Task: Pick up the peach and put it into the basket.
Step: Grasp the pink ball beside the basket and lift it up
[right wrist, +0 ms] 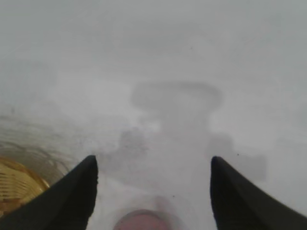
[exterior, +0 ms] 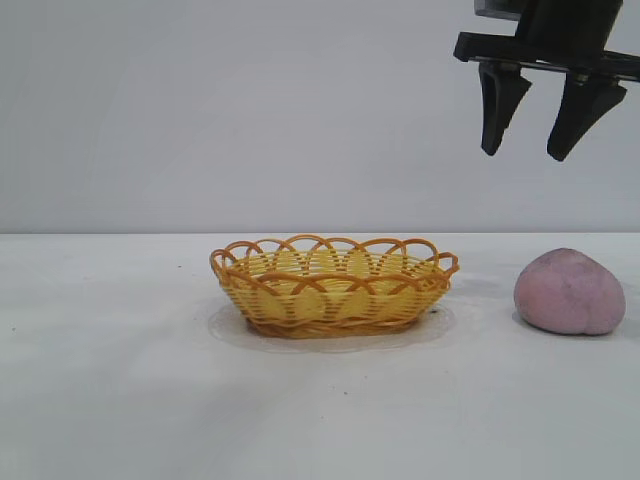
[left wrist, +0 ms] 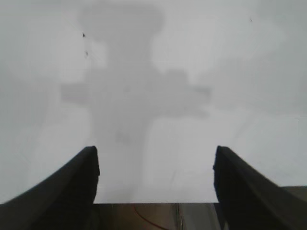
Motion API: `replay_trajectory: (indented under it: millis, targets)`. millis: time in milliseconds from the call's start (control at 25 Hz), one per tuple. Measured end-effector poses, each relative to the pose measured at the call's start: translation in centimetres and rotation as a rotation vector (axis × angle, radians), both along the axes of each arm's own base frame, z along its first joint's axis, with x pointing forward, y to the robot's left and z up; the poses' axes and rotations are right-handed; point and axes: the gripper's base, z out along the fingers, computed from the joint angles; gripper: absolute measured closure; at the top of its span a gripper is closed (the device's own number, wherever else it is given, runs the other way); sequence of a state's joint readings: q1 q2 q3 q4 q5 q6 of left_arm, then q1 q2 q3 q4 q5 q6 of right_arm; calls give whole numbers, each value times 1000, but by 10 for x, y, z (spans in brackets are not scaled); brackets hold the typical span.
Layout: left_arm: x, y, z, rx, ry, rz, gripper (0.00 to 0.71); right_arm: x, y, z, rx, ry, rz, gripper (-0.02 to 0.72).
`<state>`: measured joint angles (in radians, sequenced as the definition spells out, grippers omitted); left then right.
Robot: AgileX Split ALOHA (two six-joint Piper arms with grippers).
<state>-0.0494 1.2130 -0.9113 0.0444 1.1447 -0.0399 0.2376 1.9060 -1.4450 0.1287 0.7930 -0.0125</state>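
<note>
The pinkish-mauve peach lies on the white table at the right. The yellow wicker basket with an orange-brown looped rim stands in the middle, empty. My right gripper hangs open high above the table, a little left of straight above the peach. In the right wrist view the gripper is open over bare table, with the peach's top between the fingers and the basket's edge to one side. My left gripper is open over bare table and is out of the exterior view.
The white table runs wide on both sides of the basket. A plain grey wall stands behind.
</note>
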Motion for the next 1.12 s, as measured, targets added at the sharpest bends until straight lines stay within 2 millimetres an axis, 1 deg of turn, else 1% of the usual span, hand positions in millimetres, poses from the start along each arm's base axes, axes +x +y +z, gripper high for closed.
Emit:
replay_trajectory:
  millis: [160, 400, 600, 720, 840, 920, 1000, 1120]
  targets:
    - [-46, 2, 5, -8, -87, 1, 213, 0, 0, 0, 0, 1, 0, 285]
    - [-108, 5, 6, -14, -212, 2, 213, 0, 0, 0, -1, 4, 0, 285]
    - [-151, 7, 5, -22, -383, 1, 213, 0, 0, 0, -1, 4, 0, 285]
    - [-172, 8, 2, -30, -503, -2, 213, -1, 0, 0, -1, 6, 1, 285]
    - [-189, 9, -3, -34, -639, -8, 213, -1, 0, -1, -5, 16, 3, 285]
    - [-198, 9, -11, -35, -699, -15, 213, -3, -1, -1, -14, 30, 7, 285]
    - [-208, 9, -11, -38, -773, -32, 213, -4, -2, -1, -29, 37, 13, 285]
    - [-214, 8, -12, -44, -821, -48, 213, -7, -6, 11, -59, 6, 26, 285]
